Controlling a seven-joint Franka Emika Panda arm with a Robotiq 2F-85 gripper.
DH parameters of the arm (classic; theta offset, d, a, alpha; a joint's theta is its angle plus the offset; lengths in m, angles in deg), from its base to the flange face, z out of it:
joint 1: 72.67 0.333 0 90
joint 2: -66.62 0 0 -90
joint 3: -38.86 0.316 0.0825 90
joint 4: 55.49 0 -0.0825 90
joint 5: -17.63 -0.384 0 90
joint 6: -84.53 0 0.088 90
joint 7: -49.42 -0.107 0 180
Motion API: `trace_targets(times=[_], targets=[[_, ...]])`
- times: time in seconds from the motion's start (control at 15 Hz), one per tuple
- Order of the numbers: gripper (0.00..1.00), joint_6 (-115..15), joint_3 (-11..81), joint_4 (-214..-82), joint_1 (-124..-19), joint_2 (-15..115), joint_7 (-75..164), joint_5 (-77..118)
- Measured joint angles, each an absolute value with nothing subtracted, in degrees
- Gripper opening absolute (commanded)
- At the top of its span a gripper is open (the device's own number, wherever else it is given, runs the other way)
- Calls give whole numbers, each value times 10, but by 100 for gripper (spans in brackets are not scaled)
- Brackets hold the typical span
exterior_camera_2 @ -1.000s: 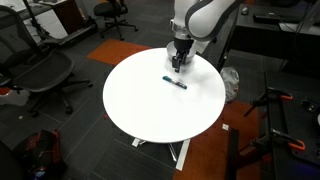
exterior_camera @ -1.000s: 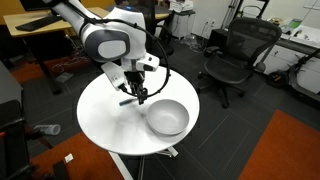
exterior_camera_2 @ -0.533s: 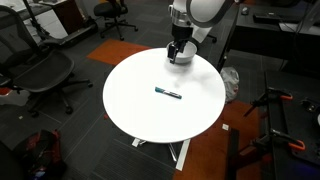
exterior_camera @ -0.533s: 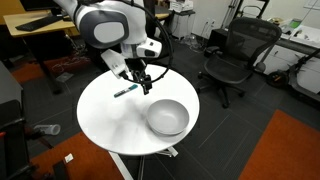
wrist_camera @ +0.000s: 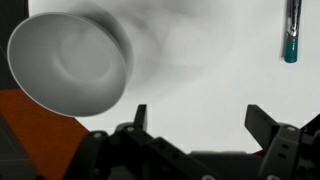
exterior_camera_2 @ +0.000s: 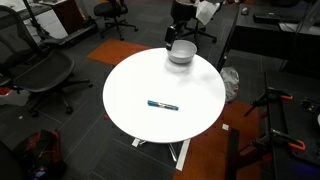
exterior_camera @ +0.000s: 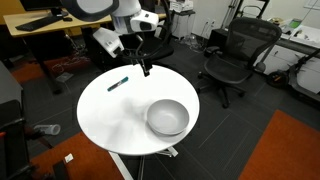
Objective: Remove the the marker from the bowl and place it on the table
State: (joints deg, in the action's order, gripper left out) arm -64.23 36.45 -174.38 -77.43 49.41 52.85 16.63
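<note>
The marker (exterior_camera: 119, 83), slim with a teal body, lies flat on the white round table (exterior_camera: 110, 125), apart from the bowl. It also shows in the other exterior view (exterior_camera_2: 163, 105) and at the top right of the wrist view (wrist_camera: 291, 35). The matte grey bowl (exterior_camera: 167, 117) stands empty on the table (exterior_camera_2: 140, 75); it is seen in both exterior views (exterior_camera_2: 181, 52) and in the wrist view (wrist_camera: 70, 62). My gripper (exterior_camera: 145, 68) hangs open and empty above the table's far edge (wrist_camera: 200, 118), between bowl and marker.
A black office chair (exterior_camera: 232, 55) stands beyond the table, and wooden desks (exterior_camera: 40, 25) at the back. Another chair (exterior_camera_2: 35, 70) and a black bench flank the table. Orange carpet (exterior_camera: 285, 150) covers part of the floor.
My gripper has lifted up and away from the tabletop. The marker, beside the fingers a second ago, now lies farther from the bowl on the table.
</note>
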Motion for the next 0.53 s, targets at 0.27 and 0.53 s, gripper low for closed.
trace_targets(times=[0.27,0.53], targets=[[100,-642,372,-1770,-774,537,540,165],[100,-642,372,-1772,-774,537,539,165]])
